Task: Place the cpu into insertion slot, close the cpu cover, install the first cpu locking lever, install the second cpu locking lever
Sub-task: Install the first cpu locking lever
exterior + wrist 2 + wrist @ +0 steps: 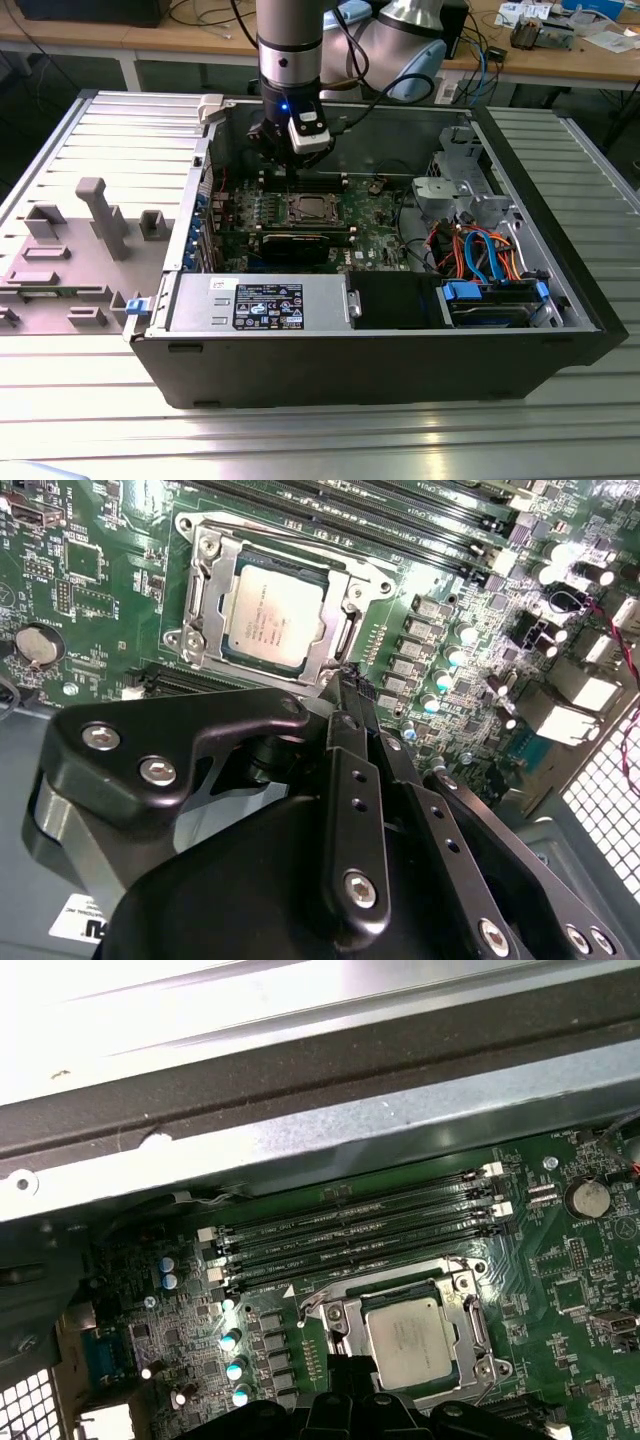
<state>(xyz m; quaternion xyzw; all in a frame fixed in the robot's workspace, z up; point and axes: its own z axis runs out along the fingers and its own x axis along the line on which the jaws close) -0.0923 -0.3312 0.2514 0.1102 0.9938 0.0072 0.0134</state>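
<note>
Well, in the exterior view the gripper (289, 176) hangs inside the open computer case (400, 360). It is close above the cpu (305, 208), at about 11 o'clock from it.

In the second wrist view the cpu (275, 615) lies in the insertion slot (270, 530). The cpu cover (205, 605) lies flat around it. The gripper (345, 680) has its tips pressed together, holding nothing, right at the cover's edge.

In the first wrist view the cpu (413, 1335) sits just beside the long black memory slots (360, 1230).
</note>
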